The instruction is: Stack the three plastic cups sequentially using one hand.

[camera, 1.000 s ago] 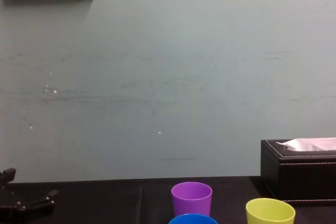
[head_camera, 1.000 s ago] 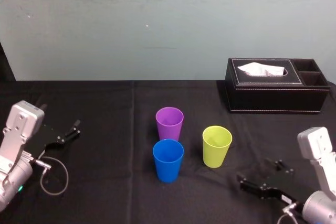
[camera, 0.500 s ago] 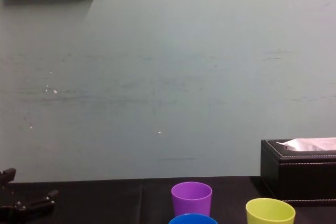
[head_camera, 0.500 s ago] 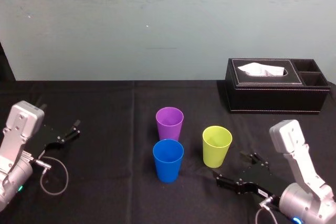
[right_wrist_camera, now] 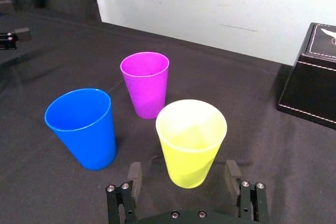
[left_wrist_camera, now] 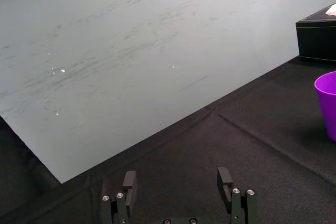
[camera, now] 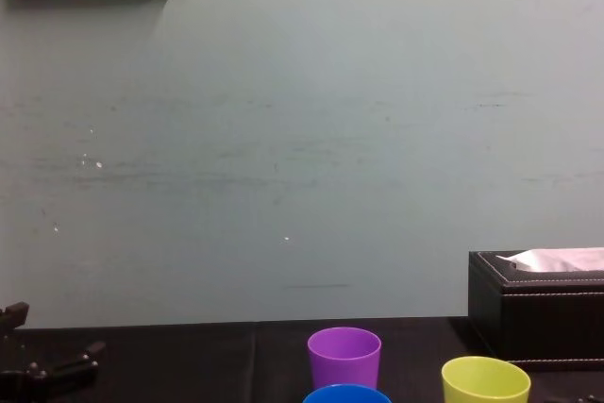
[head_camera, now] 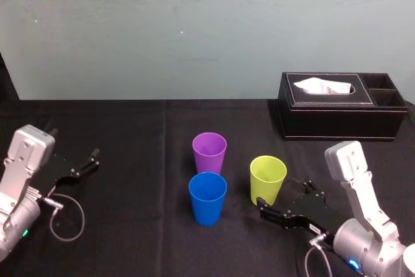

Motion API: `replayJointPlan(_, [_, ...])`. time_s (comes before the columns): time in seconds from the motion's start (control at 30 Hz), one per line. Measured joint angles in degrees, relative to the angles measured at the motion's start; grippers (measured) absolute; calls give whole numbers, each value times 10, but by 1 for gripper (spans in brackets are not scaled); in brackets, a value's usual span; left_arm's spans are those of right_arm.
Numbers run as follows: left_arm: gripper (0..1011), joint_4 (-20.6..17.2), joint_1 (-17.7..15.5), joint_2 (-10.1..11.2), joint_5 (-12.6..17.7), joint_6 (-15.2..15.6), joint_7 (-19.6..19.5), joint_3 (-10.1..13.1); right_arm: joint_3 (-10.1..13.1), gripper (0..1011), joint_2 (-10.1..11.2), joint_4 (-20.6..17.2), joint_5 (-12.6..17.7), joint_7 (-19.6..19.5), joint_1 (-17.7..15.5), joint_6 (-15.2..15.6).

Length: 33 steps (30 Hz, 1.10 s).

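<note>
Three cups (head_camera: 209,150) on black cloth (head_camera: 130,134), pale wall (head_camera: 194,30) behind; right gripper (head_camera: 283,194), left gripper (left_wrist_camera: 177,174) both spread

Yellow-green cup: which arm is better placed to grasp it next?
Right. The right gripper sits open just short of the yellow-green cup, facing it. The left gripper lies open far off on the table's left side.

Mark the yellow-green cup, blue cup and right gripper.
yellow-green cup (right_wrist_camera: 190,150): right wrist view, front wall.
blue cup (right_wrist_camera: 86,135): right wrist view, side wall.
right gripper (right_wrist_camera: 182,169): right wrist view, midway between fingertips.
</note>
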Motion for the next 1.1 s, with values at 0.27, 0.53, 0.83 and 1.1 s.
replayJointPlan(0.27, [1000, 0, 0, 0, 0, 0, 0, 0, 1, 1004, -18, 10, -10, 7, 7, 1])
replayJointPlan(0.53, [1000, 0, 0, 0, 0, 0, 0, 0, 4, 1004, -37, 23, -22, 10, 13, 2])
replayJointPlan(0.83, [1000, 0, 0, 0, 0, 0, 0, 0, 11, 1004, -53, 40, -32, 17, 17, 0])
replayJointPlan(1.1, [1000, 0, 0, 0, 0, 0, 0, 0, 21, 1004, -62, 43, -43, 18, 14, -5])
